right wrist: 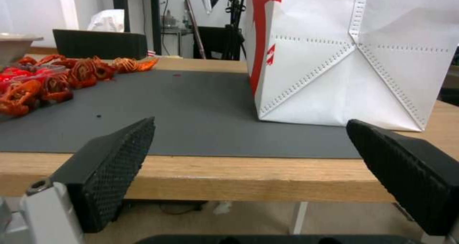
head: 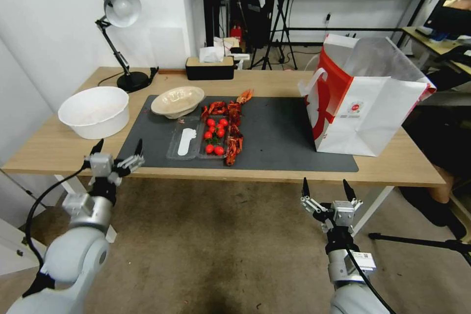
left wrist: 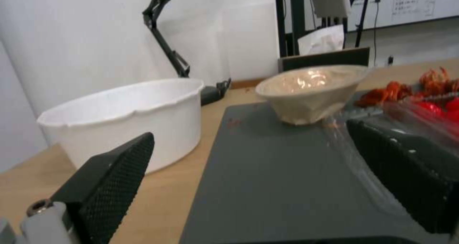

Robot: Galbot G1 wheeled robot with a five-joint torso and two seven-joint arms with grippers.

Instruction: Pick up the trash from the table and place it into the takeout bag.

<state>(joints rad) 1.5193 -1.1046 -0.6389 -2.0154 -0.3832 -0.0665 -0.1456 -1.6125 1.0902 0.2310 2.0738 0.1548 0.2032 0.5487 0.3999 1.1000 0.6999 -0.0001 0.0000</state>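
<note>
On the dark mat (head: pixel 279 132) of the table (head: pixel 392 169) lies the trash: a beige shallow bowl (head: pixel 177 100) (left wrist: pixel 311 93), a clear plastic tray (head: pixel 198 143) holding cherry tomatoes and a white spoon, and a line of red crayfish shells (head: pixel 233 127) (right wrist: pixel 57 79). The takeout bag (head: pixel 365 103) (right wrist: pixel 349 57) stands open and upright at the mat's right end. My left gripper (head: pixel 117 148) (left wrist: pixel 258 176) hovers open at the table's front left edge, empty. Below the front edge, short of the bag, my right gripper (head: pixel 327 189) (right wrist: pixel 253 165) is open and empty.
A large white round tub (head: pixel 94 111) (left wrist: pixel 129 118) sits left of the mat. At the back stand a black desk lamp (head: pixel 120 34) and a tissue box (head: pixel 210 66). Tripods and stands crowd the room behind. A person's legs show at the right.
</note>
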